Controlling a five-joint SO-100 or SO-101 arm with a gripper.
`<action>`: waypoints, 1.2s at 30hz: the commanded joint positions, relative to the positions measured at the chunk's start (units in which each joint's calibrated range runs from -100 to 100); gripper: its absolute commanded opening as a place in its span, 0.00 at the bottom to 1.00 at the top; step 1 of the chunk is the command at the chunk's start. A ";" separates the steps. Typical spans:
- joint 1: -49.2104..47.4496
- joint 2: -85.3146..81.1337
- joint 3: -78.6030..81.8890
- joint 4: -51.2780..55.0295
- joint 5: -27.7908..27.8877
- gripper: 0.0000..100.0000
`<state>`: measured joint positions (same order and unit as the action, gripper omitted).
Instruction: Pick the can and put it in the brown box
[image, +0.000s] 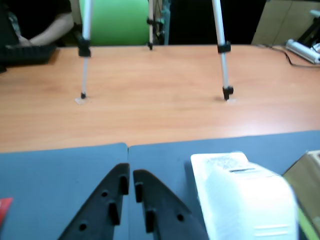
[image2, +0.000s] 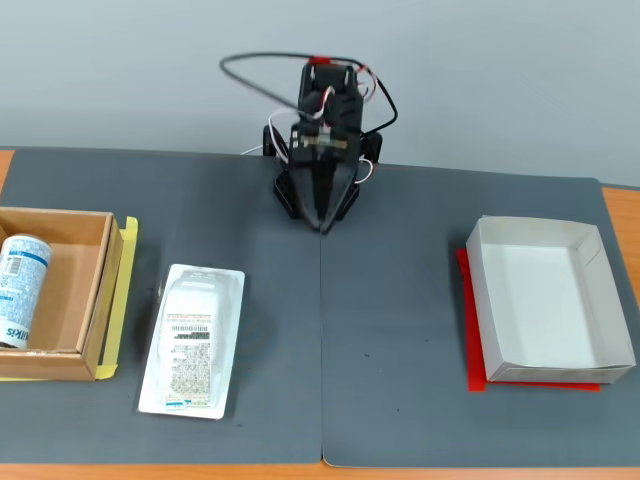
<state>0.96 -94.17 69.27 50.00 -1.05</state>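
- The can (image2: 20, 290) lies on its side inside the brown box (image2: 100, 300) at the left edge of the fixed view, against the box's left part, so I judge the placing step done.
- My pincer (image: 131, 182) is empty, its 2 fingers pressed nearly together with only a thin gap; in the fixed view it points down at the seam of the grey mat (image2: 400, 330), folded close to my base.
- Little is left for me: at most, keep clear and rest where I am. No grasp is called for.
- The white wrapped packet (image2: 195, 340) lies on the mat beside the brown box, apart from it; the white box (image2: 545, 300) sits well apart on the right.
- The can and the brown box are cut off by the fixed view's left edge.
- In the wrist view the packet is blurred and the can is not visible; 3 tripod legs (image: 222, 55) stand on the wooden worktop (image: 160, 100) beyond.
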 joint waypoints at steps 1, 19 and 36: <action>0.10 -5.83 9.56 -4.21 0.42 0.01; -4.62 -5.66 30.28 -4.81 0.37 0.01; -3.89 -5.75 23.22 24.33 0.06 0.01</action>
<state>-3.25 -99.15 95.92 71.71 -0.61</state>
